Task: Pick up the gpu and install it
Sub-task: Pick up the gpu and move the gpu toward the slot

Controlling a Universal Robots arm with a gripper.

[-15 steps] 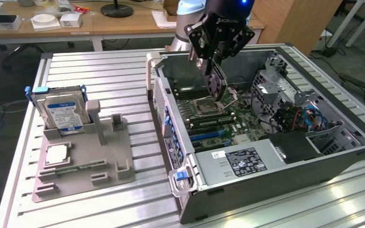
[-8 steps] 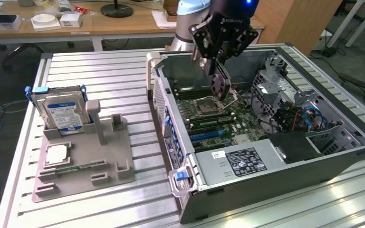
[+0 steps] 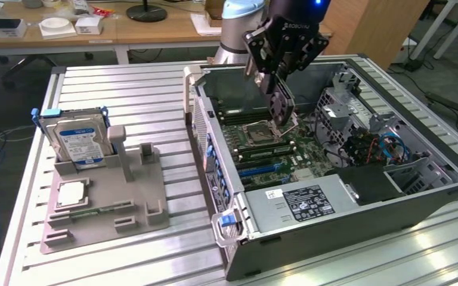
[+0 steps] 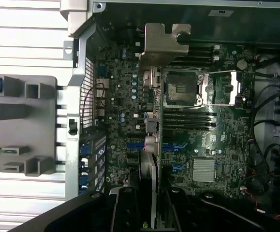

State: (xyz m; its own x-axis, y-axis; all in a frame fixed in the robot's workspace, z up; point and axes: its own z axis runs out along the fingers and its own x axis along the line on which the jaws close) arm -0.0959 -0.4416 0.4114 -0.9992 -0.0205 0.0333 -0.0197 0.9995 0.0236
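Clearly the gripper (image 3: 275,80) is pinched on the gpu (image 3: 281,107), its fingers (image 4: 125,208) pressed against the card's two faces so that it hangs on edge over the motherboard (image 4: 118,96) inside the open computer case (image 3: 348,232). Held upright like this, I judge, the card can be lowered edge-first into a slot; its silver end bracket (image 4: 163,43) sits at the end away from the fingers. In the exterior view the card's lower edge is still well above the CPU socket (image 3: 259,130). The blue expansion slots (image 3: 257,173) lie nearer the power supply (image 3: 309,202), and seen from above the card crosses over them. Memory slots (image 4: 188,118) and a tangle of cables (image 3: 376,149) crowd the board. Outside the case, a hard drive (image 3: 78,140) stands in the gray fixture (image 3: 133,208), well apart.
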